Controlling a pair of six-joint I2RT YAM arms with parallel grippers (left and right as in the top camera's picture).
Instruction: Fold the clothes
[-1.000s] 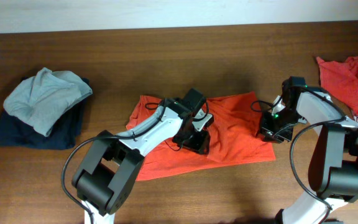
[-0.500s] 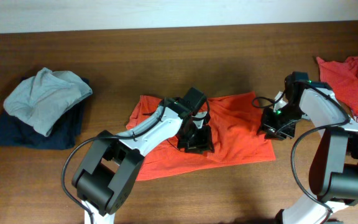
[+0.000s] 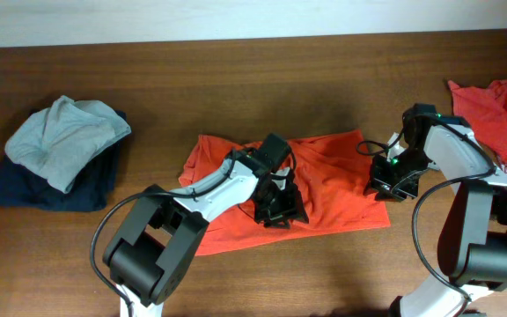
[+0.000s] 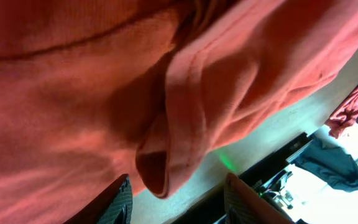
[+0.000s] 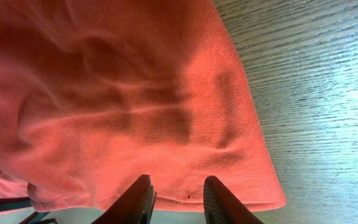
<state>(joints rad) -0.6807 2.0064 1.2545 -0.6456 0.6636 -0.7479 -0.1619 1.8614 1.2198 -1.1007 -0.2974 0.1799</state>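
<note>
One of the clothes, an orange-red T-shirt (image 3: 333, 176), lies spread and rumpled at the table's centre. My left gripper (image 3: 280, 211) sits low over its middle. In the left wrist view the jaws (image 4: 179, 205) are open, and a rolled fold of the shirt (image 4: 163, 168) hangs just ahead of the gap, touching neither finger. My right gripper (image 3: 387, 183) is at the shirt's right edge. Its fingers (image 5: 138, 199) stand apart over the flat hem (image 5: 241, 199), and no cloth is pinched. No print shows on the shirt.
Another orange-red garment (image 3: 500, 110) lies bunched at the far right edge. A grey garment (image 3: 64, 136) rests on a navy one (image 3: 33, 189) at the left. Bare wood (image 5: 316, 93) lies right of the hem.
My left gripper has slid a little toward the front of the table across the shirt. The right gripper shifted slightly at first and then held still.
</note>
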